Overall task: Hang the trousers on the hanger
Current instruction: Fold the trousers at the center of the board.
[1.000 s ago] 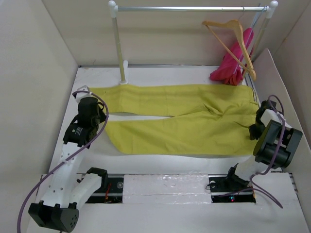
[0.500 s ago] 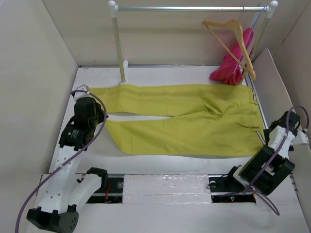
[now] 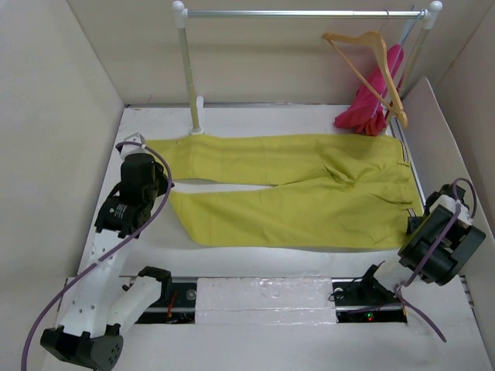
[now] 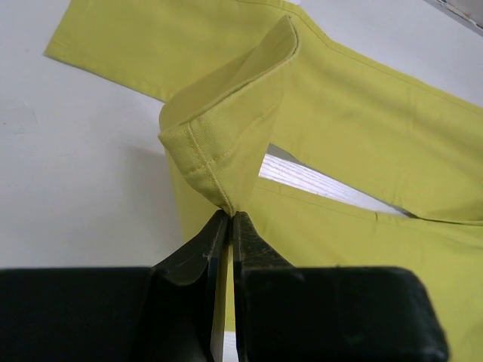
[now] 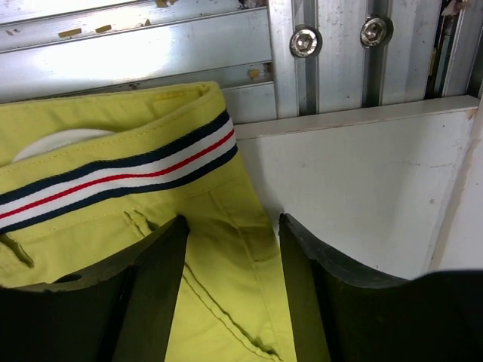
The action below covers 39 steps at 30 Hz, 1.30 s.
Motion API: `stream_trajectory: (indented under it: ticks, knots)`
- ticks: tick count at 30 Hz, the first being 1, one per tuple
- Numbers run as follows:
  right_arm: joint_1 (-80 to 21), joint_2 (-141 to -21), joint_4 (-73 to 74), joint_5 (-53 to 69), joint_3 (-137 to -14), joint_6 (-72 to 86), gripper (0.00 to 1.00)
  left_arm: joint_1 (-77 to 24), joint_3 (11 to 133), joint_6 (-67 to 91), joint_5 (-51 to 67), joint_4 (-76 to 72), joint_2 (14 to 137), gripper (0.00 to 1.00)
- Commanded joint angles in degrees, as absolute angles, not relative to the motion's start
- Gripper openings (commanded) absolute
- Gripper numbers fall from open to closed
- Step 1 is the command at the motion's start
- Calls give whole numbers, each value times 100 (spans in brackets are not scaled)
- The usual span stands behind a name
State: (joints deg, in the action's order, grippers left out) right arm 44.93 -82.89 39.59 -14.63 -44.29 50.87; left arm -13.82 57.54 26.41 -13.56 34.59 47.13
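The yellow-green trousers point(image 3: 294, 193) lie flat across the table, legs to the left, striped waistband point(image 5: 113, 177) to the right. My left gripper point(image 3: 161, 185) is shut on the cuff of the near leg point(image 4: 226, 151), which stands up as a folded peak between the jaws point(image 4: 230, 219). My right gripper point(image 3: 419, 224) is open at the waist's near corner; its fingers point(image 5: 162, 256) straddle the cloth edge point(image 5: 241, 256) without pinching it. The tan wooden hanger point(image 3: 371, 58) hangs tilted from the rail at the back right, apart from both grippers.
A white-and-silver clothes rail point(image 3: 302, 13) spans the back, its post point(image 3: 189, 69) standing by the far trouser leg. A magenta-pink garment point(image 3: 371, 104) hangs under the hanger. Beige walls close in both sides. Metal rails with bolts point(image 5: 302, 41) run beyond the waistband.
The right gripper has opened, let go of the waistband, swung out toward the near right and come back to the waist corner. The left gripper keeps its hold, barely shifted.
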Motion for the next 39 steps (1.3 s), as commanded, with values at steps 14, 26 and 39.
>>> stream_trajectory:
  ticks: [14,26,39]
  knots:
    - [3410,-9062,4351,-2426,-5106,5880,7,-1248,5651,2505,-2109,3182,4729,0]
    - [3787,-7515,4709,-1856,-5414,2507,0,-1248,5967,2390,-2865,3506,4658,0]
    - [2682,-7095,6827,-1952,-6899,1660,0,-1248,7470,2391,-3725,4262,5132,0]
